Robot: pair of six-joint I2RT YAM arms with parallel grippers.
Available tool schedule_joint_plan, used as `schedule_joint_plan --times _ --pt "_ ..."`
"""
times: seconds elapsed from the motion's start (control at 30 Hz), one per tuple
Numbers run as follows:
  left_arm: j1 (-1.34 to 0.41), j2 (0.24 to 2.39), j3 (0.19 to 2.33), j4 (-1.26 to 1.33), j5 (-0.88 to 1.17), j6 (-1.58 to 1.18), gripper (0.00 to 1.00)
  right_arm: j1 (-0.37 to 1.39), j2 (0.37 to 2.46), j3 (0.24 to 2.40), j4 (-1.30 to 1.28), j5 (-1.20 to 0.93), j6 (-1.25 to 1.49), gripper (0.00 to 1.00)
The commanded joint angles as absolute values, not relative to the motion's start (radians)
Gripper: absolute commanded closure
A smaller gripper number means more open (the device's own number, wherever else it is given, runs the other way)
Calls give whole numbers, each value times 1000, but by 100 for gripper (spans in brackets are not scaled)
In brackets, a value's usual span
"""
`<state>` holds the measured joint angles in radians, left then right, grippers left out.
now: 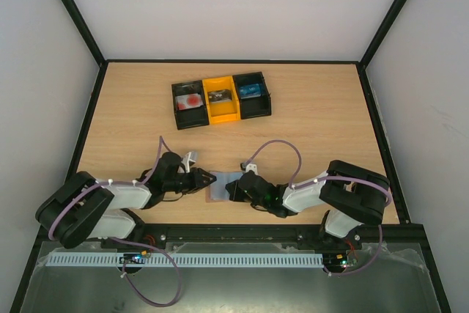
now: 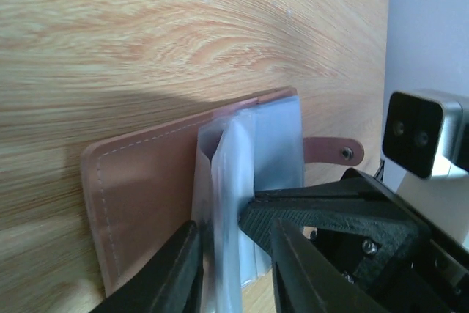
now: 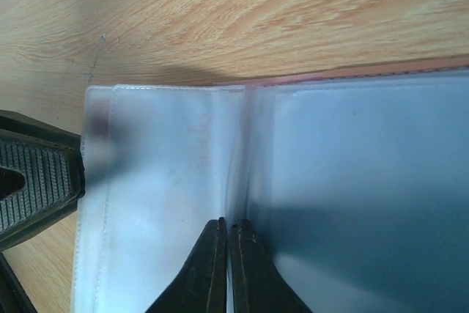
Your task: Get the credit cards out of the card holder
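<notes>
The card holder (image 1: 222, 186) lies open on the table between both grippers, pinkish-brown outside (image 2: 139, 196), with clear blue-grey sleeves (image 3: 352, 181). My right gripper (image 3: 227, 234) is shut on a thin sleeve leaf at the spine; in the top view its fingertips are over the holder's middle. My left gripper (image 2: 234, 269) is part open, and its fingers (image 2: 179, 273) straddle an upright sleeve leaf (image 2: 234, 181) at the holder's left side. A pale credit card with a red round mark (image 1: 192, 100) lies in the tray's left compartment. The plain red card does not show.
A black-and-yellow three-compartment tray (image 1: 220, 116) stands at the back centre, with small items in its middle and right compartments. The holder's snap strap (image 2: 333, 152) sticks out over the wood. Black frame rails edge the table. The arms' cables loop above the table.
</notes>
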<state>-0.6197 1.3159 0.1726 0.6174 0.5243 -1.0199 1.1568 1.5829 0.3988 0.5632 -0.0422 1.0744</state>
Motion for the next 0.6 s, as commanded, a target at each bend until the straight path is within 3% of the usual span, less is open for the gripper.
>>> schedule_joint_plan --times 0.0,0.13,0.33,0.5,0.57 --pt "-635 1292 177 634 541 -1028 76 1165 1608 359 546 -75 1092 96" --pt "-642 1266 178 604 534 -1031 89 1164 1609 347 596 -97 1098 96" --pt "-643 1245 221 492 509 -994 97 1165 1627 354 681 -161 1110 93" --pt "-642 1255 276 372 484 -921 97 1164 1588 372 596 -138 1091 88" --pt "-642 1266 297 331 474 -904 92 1165 1538 389 501 -86 1058 84"
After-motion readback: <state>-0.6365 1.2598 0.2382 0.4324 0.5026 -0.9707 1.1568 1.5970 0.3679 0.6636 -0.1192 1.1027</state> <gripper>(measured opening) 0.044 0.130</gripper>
